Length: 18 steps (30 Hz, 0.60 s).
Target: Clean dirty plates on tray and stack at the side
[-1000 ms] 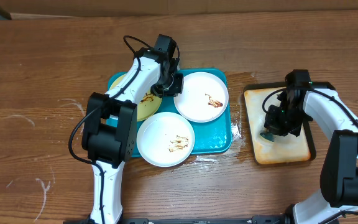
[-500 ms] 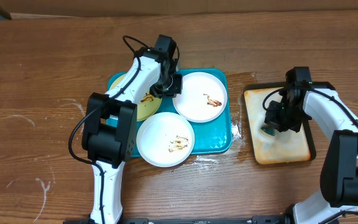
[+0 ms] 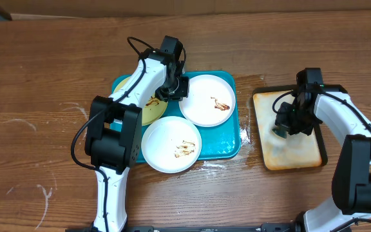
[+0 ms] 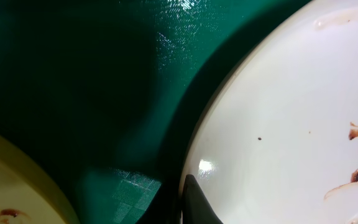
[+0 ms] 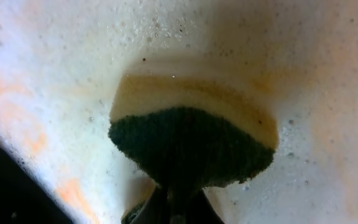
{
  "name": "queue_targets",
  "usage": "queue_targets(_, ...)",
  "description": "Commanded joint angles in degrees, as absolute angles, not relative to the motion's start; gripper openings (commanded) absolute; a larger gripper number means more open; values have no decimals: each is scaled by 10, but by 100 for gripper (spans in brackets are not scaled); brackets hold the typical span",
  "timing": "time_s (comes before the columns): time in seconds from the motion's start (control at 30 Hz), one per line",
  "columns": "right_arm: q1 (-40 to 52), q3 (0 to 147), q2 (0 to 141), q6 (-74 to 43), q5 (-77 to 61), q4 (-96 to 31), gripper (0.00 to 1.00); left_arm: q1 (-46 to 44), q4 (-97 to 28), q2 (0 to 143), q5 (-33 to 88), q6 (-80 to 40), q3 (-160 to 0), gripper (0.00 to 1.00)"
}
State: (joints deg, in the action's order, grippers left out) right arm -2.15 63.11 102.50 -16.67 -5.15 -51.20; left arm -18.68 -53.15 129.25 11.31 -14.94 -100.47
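In my large teal-blue rectangular plastic tray (image 3: 232, 145) sit three smeared round plastic plates: a pale yellow-green plate (image 3: 148, 113) at its left end, a front white plate (image 3: 171, 145) and a rear white plate (image 3: 209, 100). My left gripper (image 3: 173, 90) sits low between the yellow-green and rear plates, and I can't tell its grip. Right of that tray, my right gripper (image 3: 287, 125) clenches a dark green sponge (image 5: 191, 146) over the foamy black-rimmed tan tray (image 3: 295, 154).

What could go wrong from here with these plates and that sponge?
1. The left tool sits right at the far white plate's rim; a grip that shallow may slip on lifting.
2. The near white plate overhangs the blue tray's front rim; a nudge might slide it off.
3. The sponge in the right tool looks soapy above the tan tray and may drip on the way over.
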Motion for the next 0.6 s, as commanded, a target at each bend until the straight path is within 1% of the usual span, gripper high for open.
queue_targets(0.0, -18, 668, 990, -163, -52, -524, 4, -188, -533, 1300, 101, -159, -1018, 4)
queue_targets(0.13, -18, 718, 959, -145, -74, -545, 4, -188, -534, 1300, 101, -159, -1018, 4)
queue_targets(0.27, -18, 757, 939, -120, -136, -561, 4, -188, -535, 1300, 101, -159, -1018, 4)
queue_targets(0.43, -13, 754, 940, -108, -160, -568, 4, -188, -537, 1300, 102, -159, -1018, 4)
queue_targets(0.57, 9, 754, 940, -72, -221, -561, 4, -188, -536, 1300, 101, -159, -1018, 4)
